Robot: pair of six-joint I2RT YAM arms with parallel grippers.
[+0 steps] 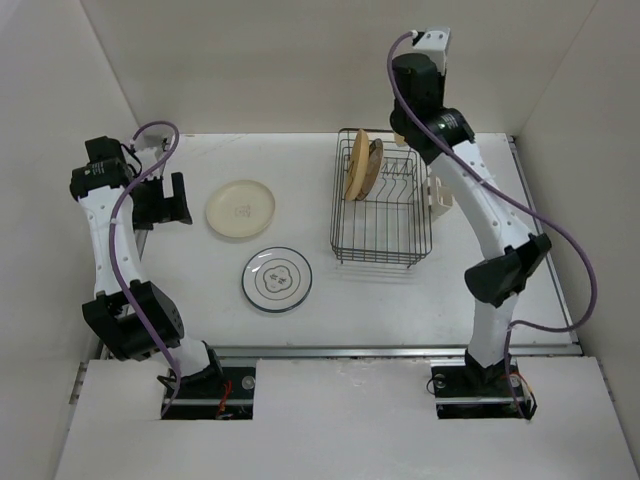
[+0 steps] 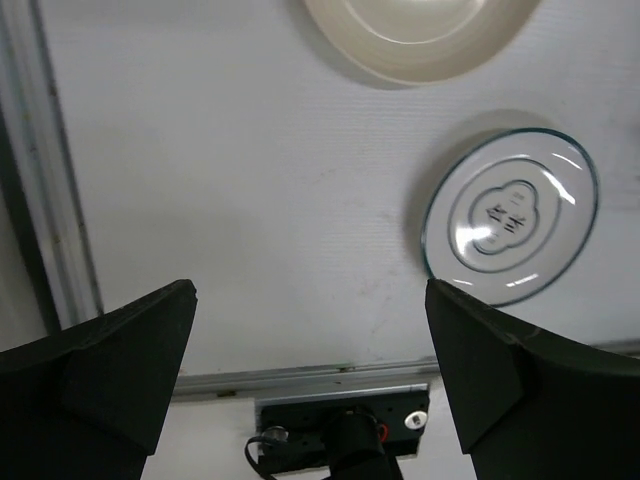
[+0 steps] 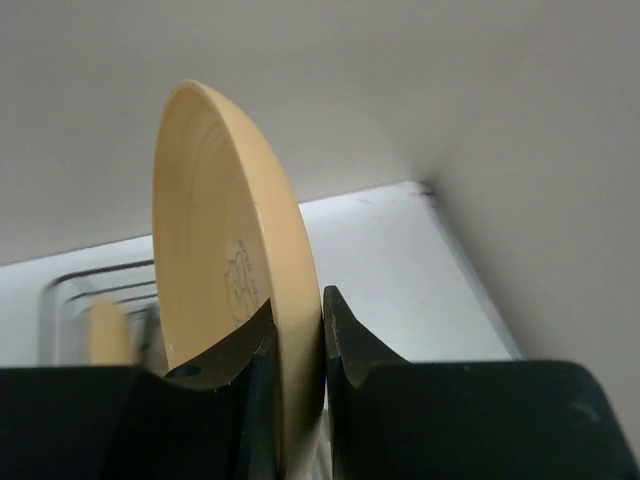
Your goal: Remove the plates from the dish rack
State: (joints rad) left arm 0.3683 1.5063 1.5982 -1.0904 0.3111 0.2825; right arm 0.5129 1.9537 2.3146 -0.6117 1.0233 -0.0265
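White laminate covers the table (image 1: 200,310), which sits inside a plain white enclosure whose walls (image 1: 300,60) rise at the back and on both sides; a metal rail (image 1: 340,351) runs along the near edge just ahead of the two arm bases. The dish rack (image 1: 382,240) stands on the right half of the surface, towards the back wall, with a cream holder (image 1: 438,190) clipped to its right side. Two upright plates (image 1: 362,165) stand on edge in its far left corner, close together, while the rest of the wire basket shows only prongs. Left of the rack, flat on the table, lies the cream plate (image 1: 241,208), and nearer the arms, just beside it but not touching, lies the ringed plate (image 1: 276,279) with its dark centre motif; both also show in the left wrist view, cream (image 2: 420,40) and ringed (image 2: 510,215). The left gripper (image 2: 310,370) hangs over bare table to the left of these two, its jaws spread wide with nothing between them. The right arm reaches over the far end of the rack, and the right gripper (image 3: 296,400) is clamped on the rim of a yellowish plate (image 3: 215,230) that stands upright; another plate shows blurred at the left behind it
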